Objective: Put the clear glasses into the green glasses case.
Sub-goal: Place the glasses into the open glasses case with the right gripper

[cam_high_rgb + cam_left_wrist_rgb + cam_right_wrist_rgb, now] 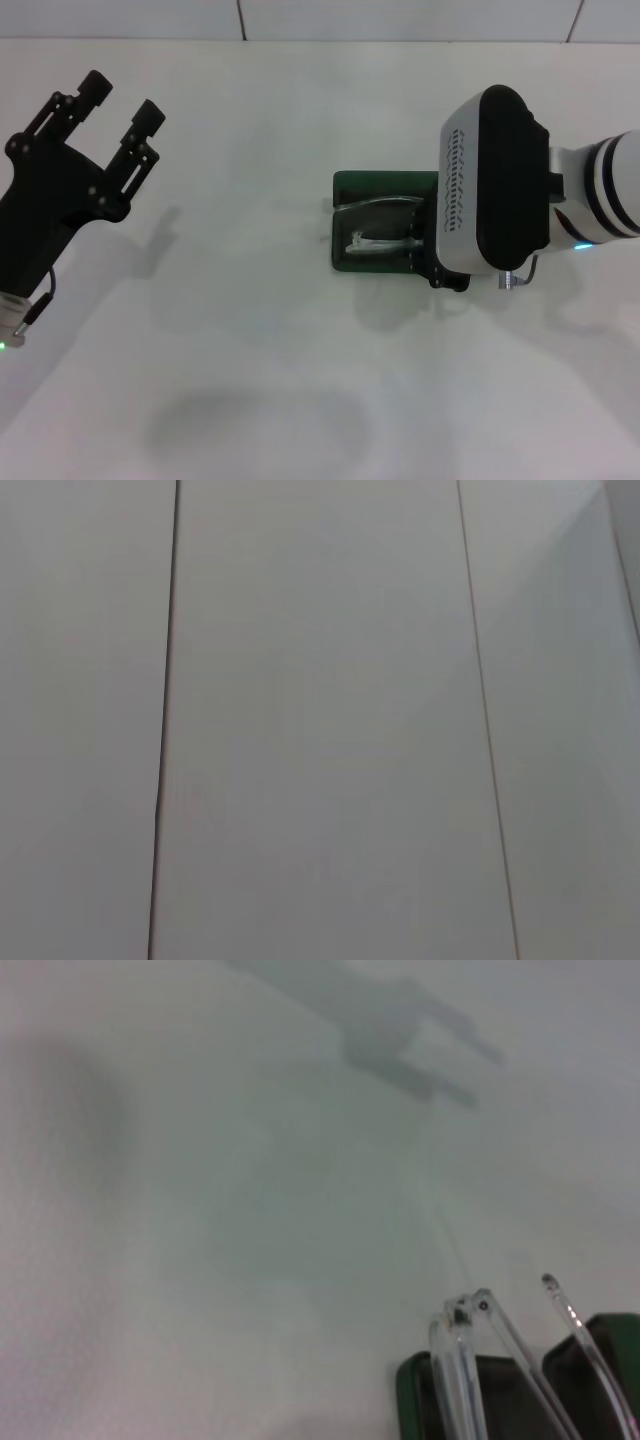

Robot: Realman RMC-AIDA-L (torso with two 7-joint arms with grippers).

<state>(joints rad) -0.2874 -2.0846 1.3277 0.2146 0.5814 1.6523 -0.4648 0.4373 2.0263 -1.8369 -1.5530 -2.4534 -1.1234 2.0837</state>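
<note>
The right gripper is at the glasses point(378, 240), which are just over the open case point(385, 186), which sits on the white table point(250, 330) right of the middle in the head view. Their clear frame shows against the dark lining, with the arms running across the tray toward the right gripper. In the right wrist view the glasses point(470, 1360) appear up close, a hinge and two thin clear arms rising over the green rim of the case point(410, 1390). The right gripper point(435, 262) hangs over the right end of the case, its big white and black wrist housing covering that end, so whether its fingers are apart, together or clamped on the glasses cannot be told. The left gripper point(122, 102) is held well apart at the far left above the table, its two black fingers spread and holding nothing. The left wrist view shows only pale panels with dark seams.
</note>
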